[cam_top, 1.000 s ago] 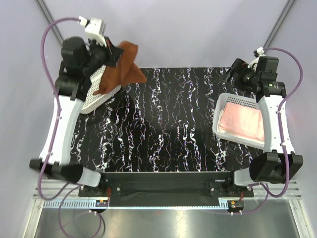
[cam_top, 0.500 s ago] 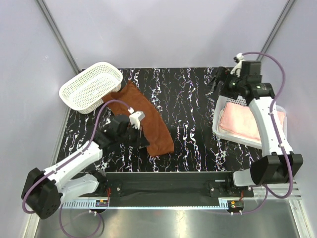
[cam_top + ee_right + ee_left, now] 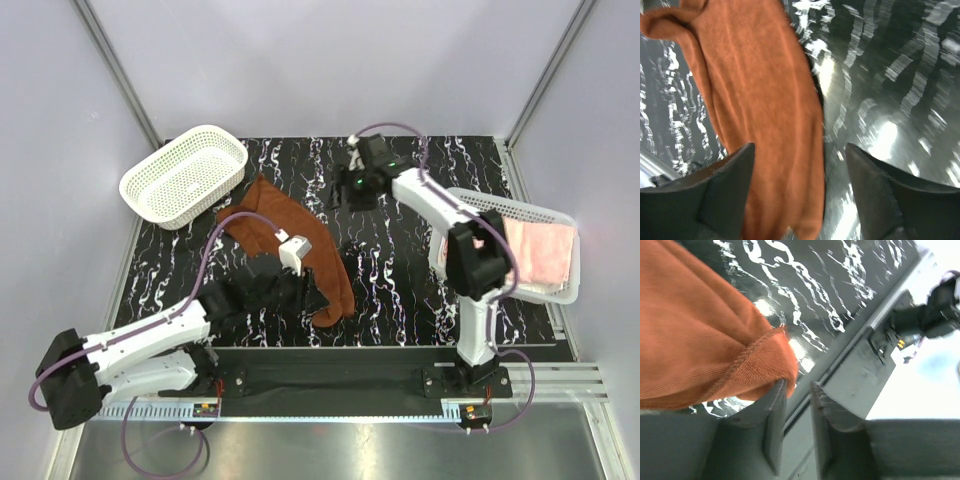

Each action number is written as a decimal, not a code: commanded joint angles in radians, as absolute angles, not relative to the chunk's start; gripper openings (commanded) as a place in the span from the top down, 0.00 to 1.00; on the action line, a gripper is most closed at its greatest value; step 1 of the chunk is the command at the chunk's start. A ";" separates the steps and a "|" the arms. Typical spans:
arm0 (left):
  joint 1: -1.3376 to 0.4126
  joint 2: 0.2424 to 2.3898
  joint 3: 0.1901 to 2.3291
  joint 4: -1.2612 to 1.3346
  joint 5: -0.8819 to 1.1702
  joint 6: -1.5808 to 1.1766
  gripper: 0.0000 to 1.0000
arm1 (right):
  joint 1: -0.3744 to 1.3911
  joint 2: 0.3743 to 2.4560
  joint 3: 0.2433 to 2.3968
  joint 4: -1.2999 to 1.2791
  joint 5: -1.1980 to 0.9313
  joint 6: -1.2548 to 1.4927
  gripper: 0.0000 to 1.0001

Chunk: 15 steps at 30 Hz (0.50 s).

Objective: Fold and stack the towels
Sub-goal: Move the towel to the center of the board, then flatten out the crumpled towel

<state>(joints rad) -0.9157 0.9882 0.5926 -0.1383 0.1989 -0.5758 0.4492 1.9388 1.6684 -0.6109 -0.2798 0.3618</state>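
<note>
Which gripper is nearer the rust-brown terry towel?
Left. The left gripper is at the rust-brown terry towel's near end; the right gripper hovers open beyond its far side.

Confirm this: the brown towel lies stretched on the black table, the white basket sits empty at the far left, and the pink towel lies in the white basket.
Wrong on one point. The pink towel lies in the clear bin at the right, not the white basket, which is empty. The top external view shows it. The brown towel does lie stretched on the black table.

No text, label, brand, number or sign can be read in any view.
</note>
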 commanded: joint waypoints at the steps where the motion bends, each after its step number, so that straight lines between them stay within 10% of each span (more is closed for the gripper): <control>1: -0.920 0.936 0.586 -0.162 0.003 -0.666 0.56 | 0.509 2.083 1.799 -0.554 -0.264 0.342 0.25; 7: -0.881 0.808 0.698 -0.424 -0.391 -0.718 0.35 | 0.557 2.218 1.855 -0.523 -0.224 0.319 0.33; 12: -0.644 0.862 0.772 -0.465 -0.253 -0.586 0.34 | 0.571 2.270 1.838 -0.517 -0.195 0.295 0.36; 15: -0.501 0.919 0.813 -0.456 -0.138 -0.561 0.34 | 0.577 2.244 1.764 -0.520 -0.187 0.296 0.55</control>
<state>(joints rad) -0.6075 0.8715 0.7563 -0.4389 -0.2138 -0.6197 0.5640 2.2738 1.7924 -0.5453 -0.2245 0.3088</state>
